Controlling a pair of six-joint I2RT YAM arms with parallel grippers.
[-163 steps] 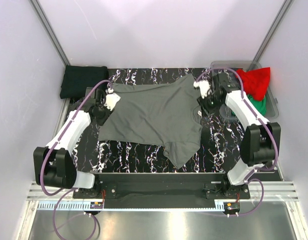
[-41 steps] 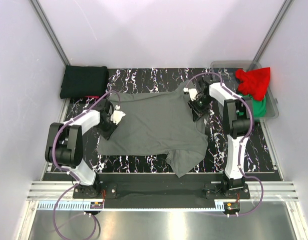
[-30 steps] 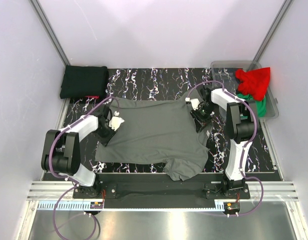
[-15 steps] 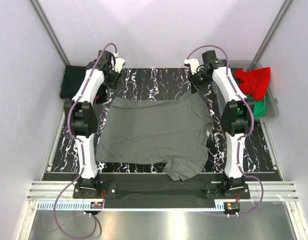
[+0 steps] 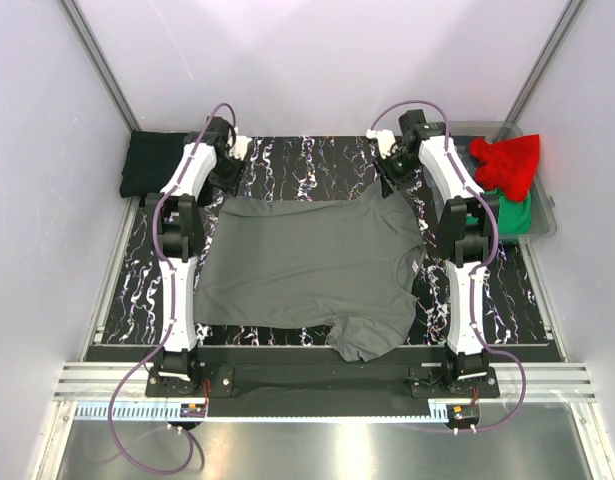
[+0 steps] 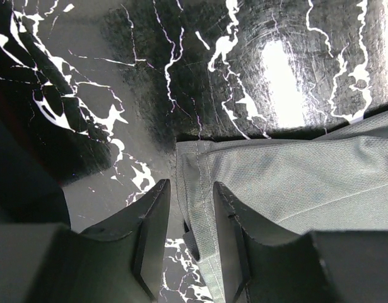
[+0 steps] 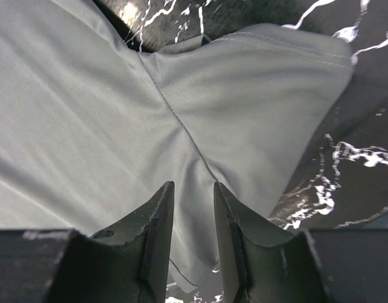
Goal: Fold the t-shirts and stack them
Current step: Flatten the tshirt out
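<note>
- dark grey cloth short-sleeved t-shirt [image 5: 307, 265] lies spread nearly flat in the middle of the black white-veined marbled table [image 5: 307, 160], collar side toward the right, its near sleeve [image 5: 362, 340] rumpled at the table's near edge.
- it looks thin, soft and light. it would sag and drag if lifted by one point, so i judge it wants two matched pinches on stitched edges, which grip better than open fabric.
- left gripper [image 6: 190, 189] hovers above the far hem corner [image 6: 200, 158], jaws a little apart, pinching nothing.
- right gripper [image 7: 194, 189] hovers above the far sleeve [image 7: 276, 82] and its seam, jaws likewise slightly parted and empty.
- folded black cloth t-shirt [image 5: 159, 160] sits at the far left. red cloth t-shirt [image 5: 507, 160] and green cloth t-shirt [image 5: 524, 212] are heaped in the clear grey plastic bin [image 5: 457, 128] at the far right.
</note>
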